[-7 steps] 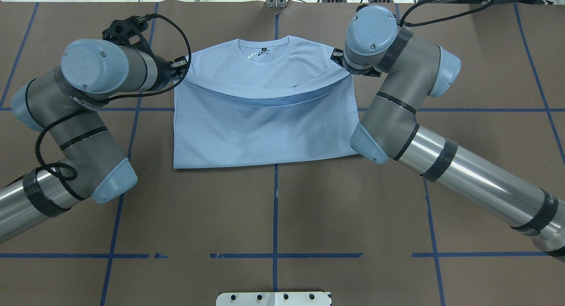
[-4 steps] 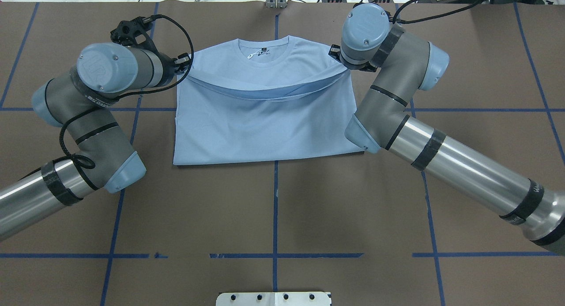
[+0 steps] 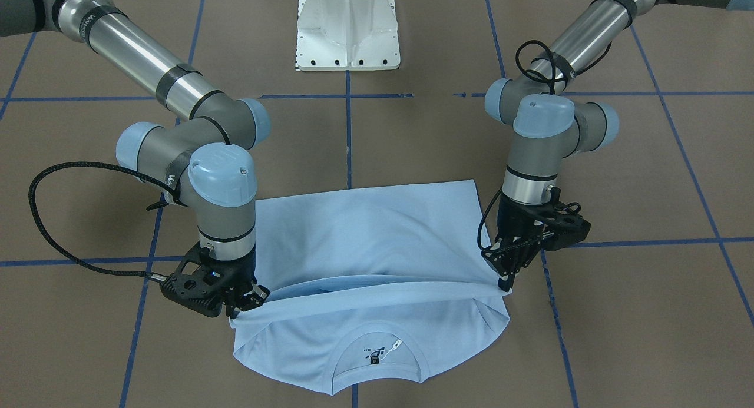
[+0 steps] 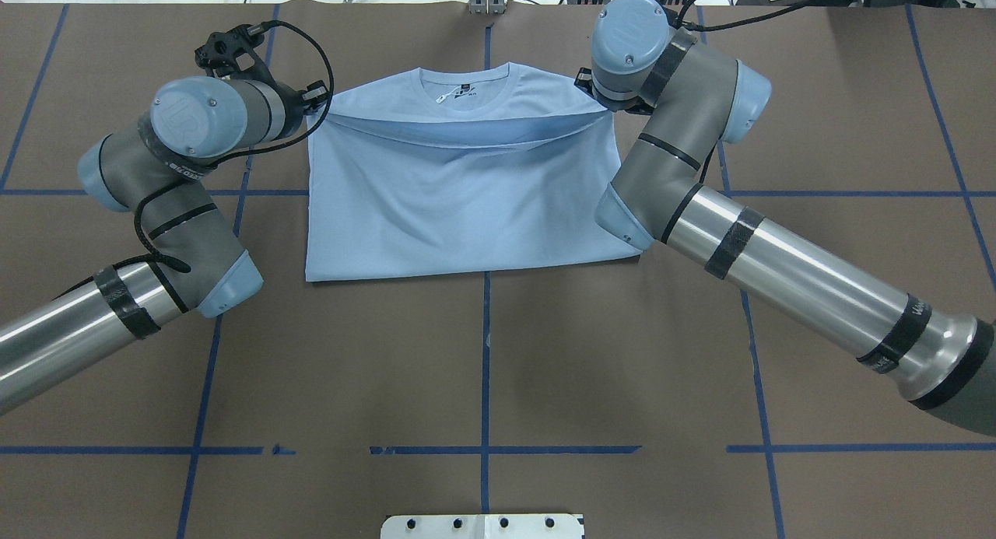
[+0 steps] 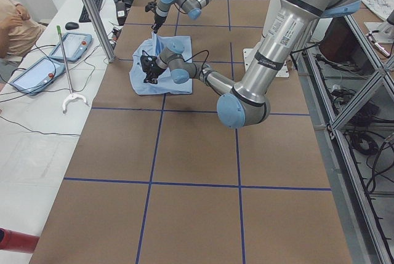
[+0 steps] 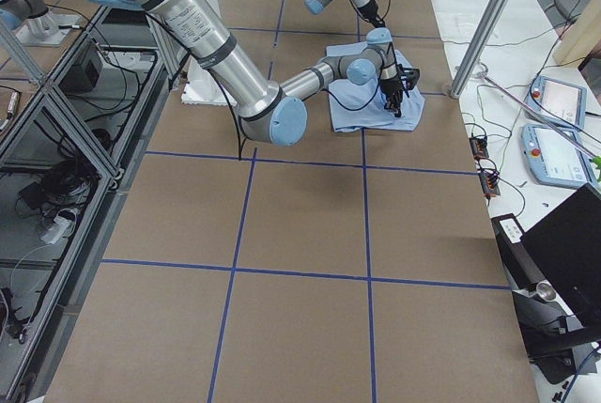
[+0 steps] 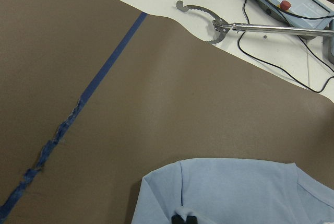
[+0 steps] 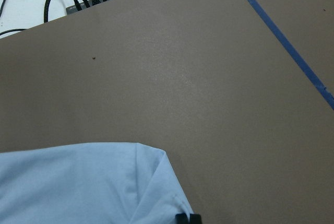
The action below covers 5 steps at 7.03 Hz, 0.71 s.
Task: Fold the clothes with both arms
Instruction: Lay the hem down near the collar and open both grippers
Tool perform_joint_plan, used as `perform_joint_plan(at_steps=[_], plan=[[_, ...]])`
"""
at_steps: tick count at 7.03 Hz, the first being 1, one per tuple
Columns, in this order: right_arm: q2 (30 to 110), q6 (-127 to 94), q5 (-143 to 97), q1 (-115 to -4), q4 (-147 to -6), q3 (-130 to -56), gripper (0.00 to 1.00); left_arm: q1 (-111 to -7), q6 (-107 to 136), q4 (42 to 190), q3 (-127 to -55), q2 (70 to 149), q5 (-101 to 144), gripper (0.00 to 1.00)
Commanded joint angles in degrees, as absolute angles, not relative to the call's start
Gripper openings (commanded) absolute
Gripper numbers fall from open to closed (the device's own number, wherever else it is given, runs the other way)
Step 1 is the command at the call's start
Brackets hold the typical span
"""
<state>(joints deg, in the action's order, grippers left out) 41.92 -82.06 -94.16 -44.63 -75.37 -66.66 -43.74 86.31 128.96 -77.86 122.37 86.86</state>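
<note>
- Left gripper: its two black fingers are pinched together on one corner of the lifted hem of the T-shirt. That is the corner on the robot's left.
- Right gripper: same story at the opposite corner, fingers closed on the cloth.
- The left wrist camera shows black fingertips side by side at the bottom edge, light blue fabric all round them. The right wrist camera matches it, with fingertips together at the cloth's edge.
- Between the two grippers the hem runs across the shirt's full width, raised off the layer beneath. It dips a little in the middle and throws a darker blue shadow under it.
- From overhead, that hem sits just short of the collar, on the robot's side of it. The collar and its black label are uncovered.
- The shirt's edge nearest the robot is a flat, straight fold lying on the table, a brown surface.
- The shirt lies on the table's far half from the robot, across the central blue tape line.
- The left arm and right arm reach in from either side, wrists bent down over the shirt's corners.
- A white base plate sits well apart from the shirt, on the robot's side.
- Past the table's edge, a metal grabber tool lies on a white bench.
</note>
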Motion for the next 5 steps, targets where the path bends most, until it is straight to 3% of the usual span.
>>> perform_joint_plan(at_steps=[1, 2, 3, 4, 5], plan=[[41.57, -82.0, -94.13, -44.65, -75.32, -66.01, 0.0, -43.86, 86.31, 130.69, -75.42, 122.61, 86.84, 0.0], [41.57, -81.74, -94.13, -44.65, -75.32, -65.66, 0.17, -44.38, 86.31, 131.74, -73.84, 122.78, 86.84, 0.21], [41.66, -81.56, -93.78, -44.65, -72.1, -65.57, 0.48, -45.52, 85.7, 134.01, -72.18, 122.78, 87.01, 0.4], [41.75, -81.91, -94.04, -45.34, -71.03, -65.57, 0.55, -46.83, 84.82, 134.56, -72.16, 122.87, 87.53, 0.48], [42.44, -82.35, -94.39, -45.35, -70.93, -68.26, 0.55, -47.37, 84.73, 135.0, -72.42, 122.96, 89.02, 0.49]])
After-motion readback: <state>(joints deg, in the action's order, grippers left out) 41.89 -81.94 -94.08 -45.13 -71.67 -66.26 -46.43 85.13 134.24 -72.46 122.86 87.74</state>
